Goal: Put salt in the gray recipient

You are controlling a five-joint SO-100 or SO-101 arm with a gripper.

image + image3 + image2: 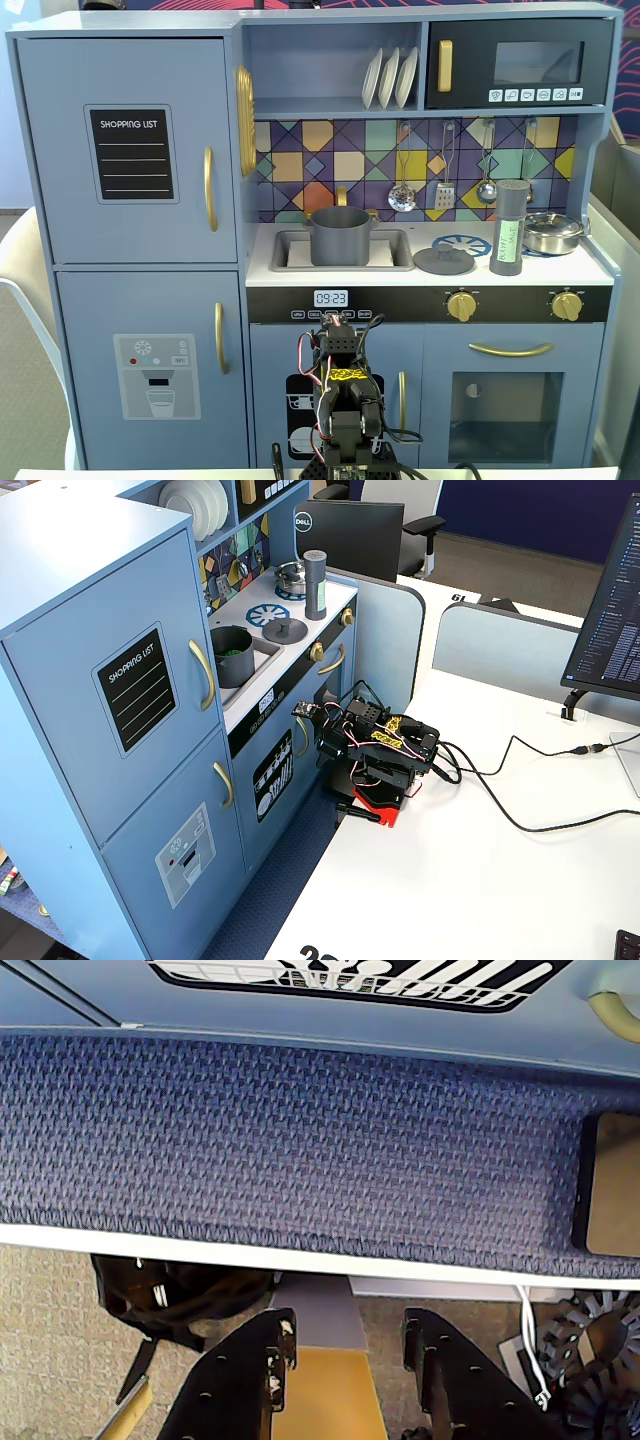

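I am looking at the toy kitchen (130, 150) in a fixed view from the front. On its counter (590, 268), going left to right: the pot (341, 236) is sitting upright in the sink (285, 252) at the left half of the counter. A flat lid (444, 260) with a knob is lying on the counter right of the sink, near the front edge. The salt (509, 228) is standing upright just right of the lid, on the right half of the counter, toward the front edge. A steel pan (553, 232) is sitting behind and right of the salt, near the back right corner. Salt and pot are well apart, with the lid between them.

The arm (343, 400) is sitting folded low in front of the kitchen, below counter level. In another fixed view the arm (385, 750) is resting on the white table (480, 880), beside the kitchen's lower doors.

In the wrist view the gripper (345, 1345) is pointing down at a blue mat (300, 1140). I am seeing both fingers (245, 1380) with a clear gap between them; the jaws are standing spread and are pinching nothing.
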